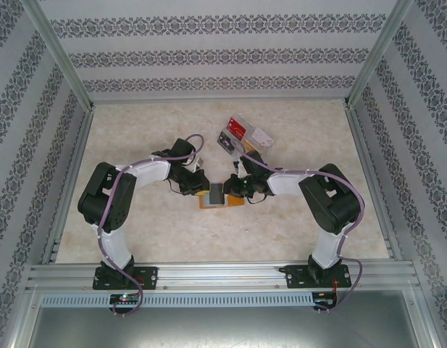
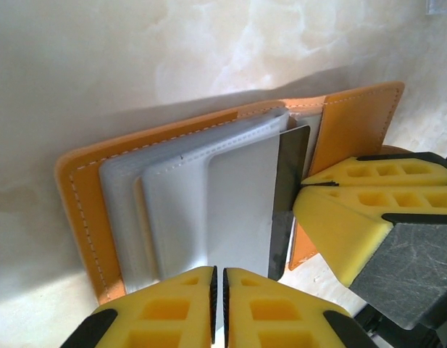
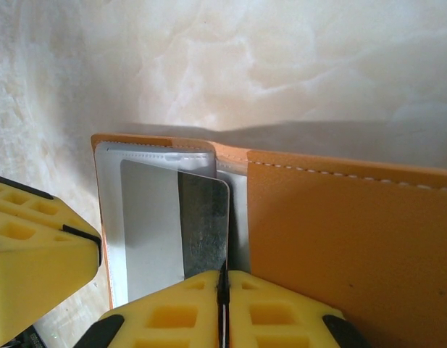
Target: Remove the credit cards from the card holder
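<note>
Now, card holder (image 2: pixel 85 196): orange-tan and leather-like, lying open and flat at the middle of the table between my two arms. The covers are smooth, with rounded corners and a line of pale stitching along the border.
Pockets (image 2: pixel 237 203): soft-looking grey-white sleeves, stacked like pages inside the covers. Each has a stitched rim and a rounded corner.
Dark grey card (image 3: pixel 203 225): a thin, stiff rectangle with a rounded corner and a mottled, faintly glossy face. It pokes partway out of the pockets on the side nearer the fold, and the rest lies under a pale sleeve.
My right gripper (image 3: pixel 222 279): clenched on the exposed edge of the dark grey card, which is pinched flat between the two tips.
My left gripper (image 2: pixel 219 279): clenched with only a hairline slit between the tips, at the long side of the pockets, partway along.
Fingers (image 2: pixel 165 308): blocky yellow wedges, matte, moulded with square hollows and backed in black.
Table (image 2: pixel 136 65): a cream surface, marbled and slightly glossy.
Clear tray (image 1: pixel 265 135): see-through plastic with compartments, beyond the card holder and apart from it.
Red card (image 1: pixel 237 129): a small flat rectangle lying in the clear tray.
</note>
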Action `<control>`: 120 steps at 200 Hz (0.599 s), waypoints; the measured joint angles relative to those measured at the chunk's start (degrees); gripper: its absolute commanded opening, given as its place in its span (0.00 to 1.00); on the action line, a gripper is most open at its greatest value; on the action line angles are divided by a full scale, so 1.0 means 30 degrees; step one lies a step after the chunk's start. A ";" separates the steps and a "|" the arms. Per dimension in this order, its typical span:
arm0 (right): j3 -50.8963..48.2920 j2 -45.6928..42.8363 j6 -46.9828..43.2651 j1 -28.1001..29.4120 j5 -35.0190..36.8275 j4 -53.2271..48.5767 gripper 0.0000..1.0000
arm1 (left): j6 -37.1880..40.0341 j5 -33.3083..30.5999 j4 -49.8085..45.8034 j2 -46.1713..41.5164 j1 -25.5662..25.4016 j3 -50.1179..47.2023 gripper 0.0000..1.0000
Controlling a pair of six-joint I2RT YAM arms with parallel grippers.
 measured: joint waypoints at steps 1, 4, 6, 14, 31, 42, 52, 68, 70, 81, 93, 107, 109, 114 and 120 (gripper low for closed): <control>0.0000 0.0000 0.0000 0.0000 0.0000 0.0007 0.14 | -0.0007 0.0015 0.0000 0.0000 0.0000 -0.0007 0.13; 0.0000 0.0000 0.0000 0.0000 0.0000 0.0007 0.14 | 0.0000 0.0029 0.0000 0.0000 0.0000 -0.0007 0.13; 0.0000 0.0000 0.0000 0.0000 0.0000 0.0007 0.15 | 0.0000 0.0051 0.0000 0.0000 -0.0007 0.0000 0.13; 0.0000 0.0000 0.0015 0.0000 0.0000 0.0007 0.16 | 0.0000 0.0087 0.0007 0.0036 0.0000 0.0000 0.12; 0.0000 0.0000 0.0036 0.0000 -0.0007 0.0007 0.21 | 0.0000 0.0073 0.0007 0.0262 0.0000 0.0015 0.11; 0.0000 0.0000 0.0080 0.0000 -0.0015 0.0051 0.24 | 0.0000 0.0036 0.0000 0.0539 0.0000 0.0007 0.11; 0.0000 0.0000 0.0073 0.0000 -0.0022 0.0153 0.25 | 0.0000 0.0109 0.0022 0.0765 0.0000 0.0015 0.11; 0.0000 0.0007 0.0146 0.0000 -0.0036 0.0277 0.27 | 0.0007 0.0131 0.0022 0.0794 0.0000 0.0044 0.10; 0.0000 0.0007 0.0146 0.0000 -0.0044 0.0284 0.27 | 0.0007 0.0131 0.0022 0.0801 0.0000 0.0044 0.10; 0.0000 0.0044 0.0160 0.0000 -0.0131 0.0357 0.27 | 0.0015 0.0131 0.0022 0.0816 0.0000 0.0044 0.10; 0.0000 0.0131 0.0219 -0.0007 -0.0240 0.0525 0.27 | 0.0051 0.0131 0.0022 0.0838 0.0000 0.0044 0.10; 0.0000 0.0277 0.0364 -0.0087 -0.0474 0.0736 0.27 | 0.0102 0.0131 0.0015 0.0845 0.0000 0.0044 0.10; 0.0000 0.0291 0.0386 -0.0087 -0.0517 0.0765 0.27 | 0.0124 0.0124 0.0022 0.0845 0.0000 0.0044 0.10; 0.0000 0.0321 0.0474 -0.0117 -0.0627 0.0809 0.27 | 0.0146 0.0131 0.0022 0.0852 0.0000 0.0044 0.10; 0.0000 0.0357 0.0525 -0.0124 -0.0743 0.0874 0.27 | 0.0168 0.0124 0.0022 0.0852 0.0000 0.0051 0.10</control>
